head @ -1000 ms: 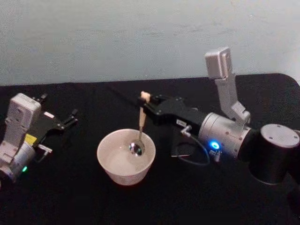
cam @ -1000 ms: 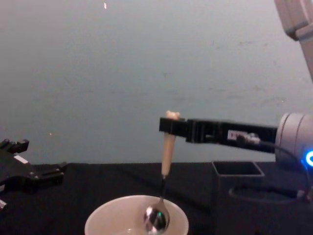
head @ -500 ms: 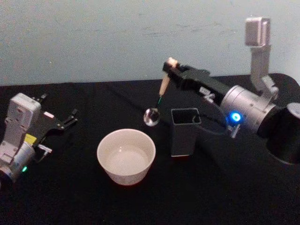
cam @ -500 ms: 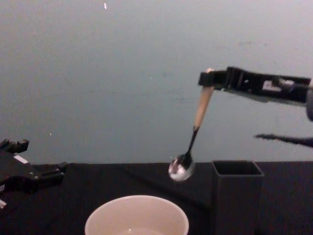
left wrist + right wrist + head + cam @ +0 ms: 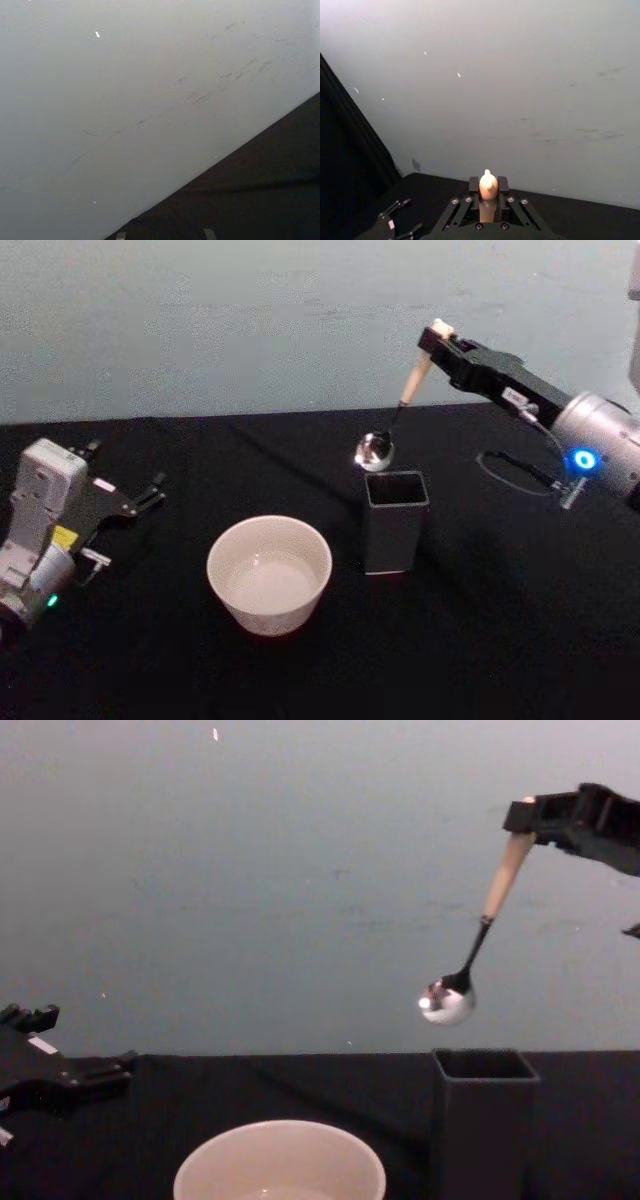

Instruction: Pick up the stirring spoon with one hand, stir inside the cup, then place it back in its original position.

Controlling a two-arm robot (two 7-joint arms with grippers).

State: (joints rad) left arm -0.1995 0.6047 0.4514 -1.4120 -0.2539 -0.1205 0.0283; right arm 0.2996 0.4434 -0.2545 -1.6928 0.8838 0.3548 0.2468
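The spoon (image 5: pixel 497 885) hangs from the right gripper (image 5: pixel 437 338), fingers pinched shut on the handle just under the bear head. It slants, bowl lowest and swung toward the robot's left. The bowl is above the holder (image 5: pixel 395 525), over its left edge rather than its middle, and well apart from the cup (image 5: pixel 268 575). The left gripper (image 5: pixel 140 498) idles at the left of the table (image 5: pixel 500 640), fingers spread, empty. The holder's inside is hidden, and I can't tell if the cup holds anything.
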